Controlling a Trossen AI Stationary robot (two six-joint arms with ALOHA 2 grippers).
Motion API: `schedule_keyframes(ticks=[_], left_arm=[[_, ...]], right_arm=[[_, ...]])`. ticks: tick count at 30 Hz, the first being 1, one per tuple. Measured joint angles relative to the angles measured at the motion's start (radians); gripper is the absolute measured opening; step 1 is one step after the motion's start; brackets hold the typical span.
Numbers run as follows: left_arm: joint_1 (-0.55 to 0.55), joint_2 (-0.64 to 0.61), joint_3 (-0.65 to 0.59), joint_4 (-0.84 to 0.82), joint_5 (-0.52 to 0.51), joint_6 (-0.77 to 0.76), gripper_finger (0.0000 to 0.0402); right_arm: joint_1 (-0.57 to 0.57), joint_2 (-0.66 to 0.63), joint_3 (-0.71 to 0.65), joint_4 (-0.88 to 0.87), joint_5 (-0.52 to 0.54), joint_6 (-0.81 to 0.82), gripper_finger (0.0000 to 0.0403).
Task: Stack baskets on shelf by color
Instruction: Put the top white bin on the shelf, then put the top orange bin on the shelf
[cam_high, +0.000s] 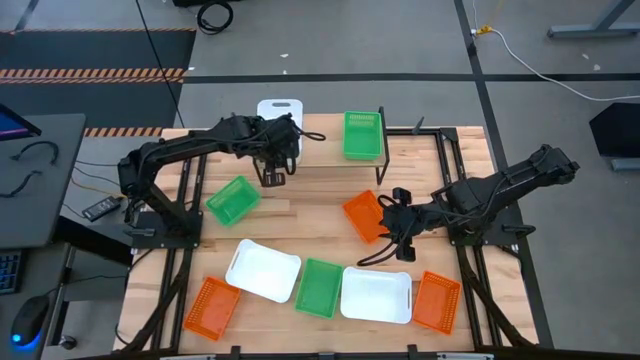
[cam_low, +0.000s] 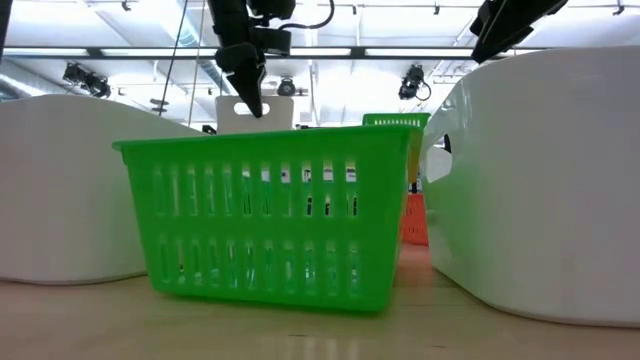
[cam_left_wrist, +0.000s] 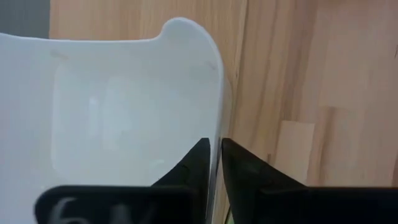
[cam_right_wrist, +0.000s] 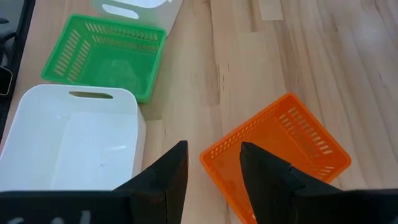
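Wood table (cam_high: 330, 215) carries loose baskets: near row orange, white, green, white, orange, plus a green one (cam_high: 233, 200) at left. Left gripper (cam_left_wrist: 215, 152) is at the far side on the shelf (cam_high: 330, 150), jaws clamped on the side wall of a white basket (cam_left_wrist: 124, 106); another green basket (cam_high: 362, 135) sits on the shelf to its right. Right gripper (cam_right_wrist: 211, 165) hangs just over the mid-table orange basket (cam_right_wrist: 280, 149), jaws parted, holding nothing.

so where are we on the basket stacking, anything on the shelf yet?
Early. Done: one green basket sits on the shelf. In hand: the left gripper pinches the wall of a white basket at the shelf's far-left end. The right gripper stands open above an orange basket. Left: that one plus six loose on the table, nothing stacked yet.
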Motion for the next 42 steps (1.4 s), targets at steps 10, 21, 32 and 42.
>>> schedule_keyframes(ticks=[10, 21, 32, 42], left_arm=[[-0.001, 0.0, 0.001, 0.021, -0.038, -0.011, 0.0061], [-0.014, -0.007, 0.001, 0.02, -0.043, -0.02, 0.0104], [-0.11, -0.043, 0.156, -0.032, -0.047, -0.071, 0.0111], [-0.222, -0.043, 0.289, -0.045, -0.033, -0.172, 0.011]], right_arm=[[0.0, 0.0, 0.0, 0.0, 0.001, 0.0, 0.0151], [0.0, 0.0, 0.0, 0.0, 0.001, 0.0, 0.0151], [-0.001, 0.0, 0.0, -0.001, 0.002, -0.05, 0.0151], [0.006, 0.0, 0.0, -0.02, -0.001, -0.15, 0.0151]])
